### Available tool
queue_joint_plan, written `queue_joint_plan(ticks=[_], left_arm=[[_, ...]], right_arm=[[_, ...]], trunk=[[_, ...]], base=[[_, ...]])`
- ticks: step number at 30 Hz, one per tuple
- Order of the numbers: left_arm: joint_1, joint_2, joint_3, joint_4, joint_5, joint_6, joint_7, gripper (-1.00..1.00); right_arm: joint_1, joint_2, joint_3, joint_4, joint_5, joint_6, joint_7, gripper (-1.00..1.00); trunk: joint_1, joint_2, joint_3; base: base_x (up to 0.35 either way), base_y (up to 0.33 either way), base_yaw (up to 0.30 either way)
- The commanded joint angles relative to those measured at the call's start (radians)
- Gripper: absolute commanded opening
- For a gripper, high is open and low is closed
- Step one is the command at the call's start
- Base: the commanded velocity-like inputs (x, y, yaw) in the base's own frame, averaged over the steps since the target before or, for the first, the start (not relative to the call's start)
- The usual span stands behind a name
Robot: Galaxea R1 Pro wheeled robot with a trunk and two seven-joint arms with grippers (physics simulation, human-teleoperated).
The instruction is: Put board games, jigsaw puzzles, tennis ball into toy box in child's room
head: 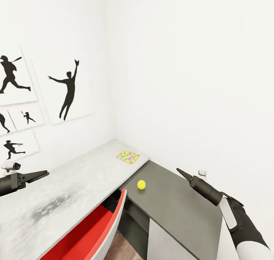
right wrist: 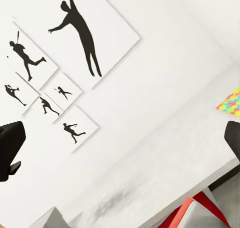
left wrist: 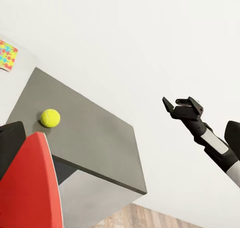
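Note:
One jigsaw puzzle (head: pixel 128 157), a thin multicoloured slab, lies flat at the far corner of the light-grey table (head: pixel 76 183). It also shows in the wrist views (left wrist: pixel 7 55) (right wrist: pixel 231 102). The tennis ball (head: pixel 141 184) (left wrist: pixel 50 118) rests on the lower dark-grey section (head: pixel 179 210), near the joint between the two tops. My left gripper (head: pixel 45 173) hovers open over the light-grey top, well short of the puzzle. My right gripper (head: pixel 178 170) (left wrist: pixel 181 103) hangs open above the dark section, to the right of the ball. The toy box and the board games are out of view.
A red chair (head: pixel 91 229) (left wrist: pixel 35 188) stands tucked under the desk's front edge below the ball. White walls meet in the corner behind the puzzle. Black sports-silhouette pictures (head: pixel 68 88) (right wrist: pixel 80 32) hang on the left wall. Wood floor (left wrist: pixel 150 218) shows beyond the dark section.

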State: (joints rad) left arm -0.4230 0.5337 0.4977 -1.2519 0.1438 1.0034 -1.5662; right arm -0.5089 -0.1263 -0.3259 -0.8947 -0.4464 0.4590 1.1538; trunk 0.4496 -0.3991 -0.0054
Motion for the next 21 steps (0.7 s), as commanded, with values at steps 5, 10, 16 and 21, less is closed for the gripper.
queue_joint_plan(ticks=[5,10,16,21], left_arm=[[-0.023,-0.023,-0.023,0.009,-0.024,0.018,-0.005,1.00],[-0.015,-0.051,-0.015,0.009,-0.011,0.015,-0.005,1.00],[-0.004,-0.066,-0.008,0.009,0.000,0.013,-0.005,1.00],[-0.001,-0.066,-0.006,0.009,0.003,0.012,-0.005,1.00]], right_arm=[[0.022,0.023,-0.023,-0.022,-0.024,0.031,-0.022,1.00],[0.051,0.039,-0.017,-0.050,-0.007,0.055,-0.019,1.00],[0.016,0.045,0.012,-0.027,0.027,0.021,-0.042,1.00],[-0.008,0.049,0.020,0.001,0.055,-0.007,-0.070,1.00]], trunk=[[0.000,-0.001,-0.001],[0.000,-0.001,-0.001],[0.000,-0.001,-0.001],[0.000,-0.001,-0.001]], base=[[0.002,-0.002,0.003],[0.000,0.000,0.000],[0.000,0.000,0.000],[0.000,0.000,0.000]])
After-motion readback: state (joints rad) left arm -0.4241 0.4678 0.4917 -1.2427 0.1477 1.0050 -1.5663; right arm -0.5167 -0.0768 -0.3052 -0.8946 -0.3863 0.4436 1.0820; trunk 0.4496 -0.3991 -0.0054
